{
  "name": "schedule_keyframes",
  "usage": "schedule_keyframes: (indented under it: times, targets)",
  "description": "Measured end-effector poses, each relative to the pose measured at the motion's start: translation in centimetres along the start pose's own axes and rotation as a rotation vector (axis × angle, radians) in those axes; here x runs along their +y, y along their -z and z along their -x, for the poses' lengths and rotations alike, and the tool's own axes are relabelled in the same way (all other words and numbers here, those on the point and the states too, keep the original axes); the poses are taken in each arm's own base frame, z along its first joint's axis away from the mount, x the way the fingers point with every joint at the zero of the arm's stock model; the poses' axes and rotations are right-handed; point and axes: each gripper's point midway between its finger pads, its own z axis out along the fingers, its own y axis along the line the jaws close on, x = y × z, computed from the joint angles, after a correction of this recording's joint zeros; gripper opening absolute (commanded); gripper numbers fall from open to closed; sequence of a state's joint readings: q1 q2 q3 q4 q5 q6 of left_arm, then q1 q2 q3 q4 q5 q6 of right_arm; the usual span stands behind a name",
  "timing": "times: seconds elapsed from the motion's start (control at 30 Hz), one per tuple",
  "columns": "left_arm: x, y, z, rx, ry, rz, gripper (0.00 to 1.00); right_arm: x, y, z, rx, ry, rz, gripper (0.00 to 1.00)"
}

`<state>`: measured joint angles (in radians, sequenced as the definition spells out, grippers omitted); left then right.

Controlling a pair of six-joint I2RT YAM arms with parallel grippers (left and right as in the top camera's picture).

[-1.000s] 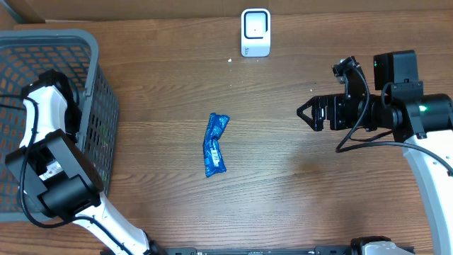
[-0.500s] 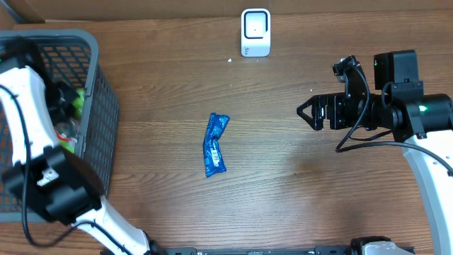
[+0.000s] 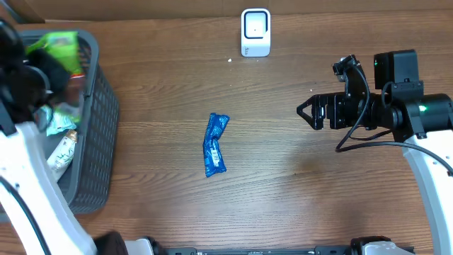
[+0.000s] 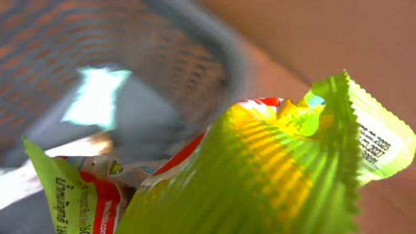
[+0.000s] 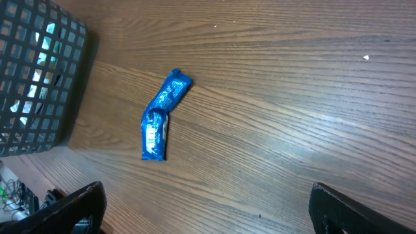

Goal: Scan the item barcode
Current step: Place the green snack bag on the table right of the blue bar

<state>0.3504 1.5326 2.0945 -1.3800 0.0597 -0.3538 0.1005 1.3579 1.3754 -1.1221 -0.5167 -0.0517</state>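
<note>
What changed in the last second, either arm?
The left claw has risen out of the basket, shut on a green packet, which now hangs over the basket's far end. The right claw stays open and still; the blue wrapper and the scanner have not moved.

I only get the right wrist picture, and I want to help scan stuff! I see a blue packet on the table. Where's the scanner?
Observer: The white scanner stands at the far edge of the table, beyond the blue packet.
Operator: What's the left claw doing?
Observer: The left claw is shut on a green packet, held over the basket.
Operator: Can you see its barcode?
Observer: No. The left wrist view shows only small printed digits on its crimped edge.
</note>
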Motion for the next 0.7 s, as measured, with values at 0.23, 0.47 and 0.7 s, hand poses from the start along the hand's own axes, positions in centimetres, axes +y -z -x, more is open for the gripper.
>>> schedule_keyframes:
  times: [0.23, 0.47, 0.7]
  targets:
    - [-12.2, 4.6, -7.6, 0.082, -0.313, -0.325, 0.04, 0.0, 0.0, -0.1, 0.004, -0.002, -0.001, 0.96]
    - [-19.0, -4.1, -18.0, 0.333, -0.352, -0.317, 0.04, -3.4, 0.8, 0.4, -0.037, -0.196, -0.135, 0.91]
    - [-23.7, -12.8, -30.9, 0.518, -0.332, -0.259, 0.04, -9.8, 4.3, 0.9, -0.153, -0.498, -0.243, 0.91]
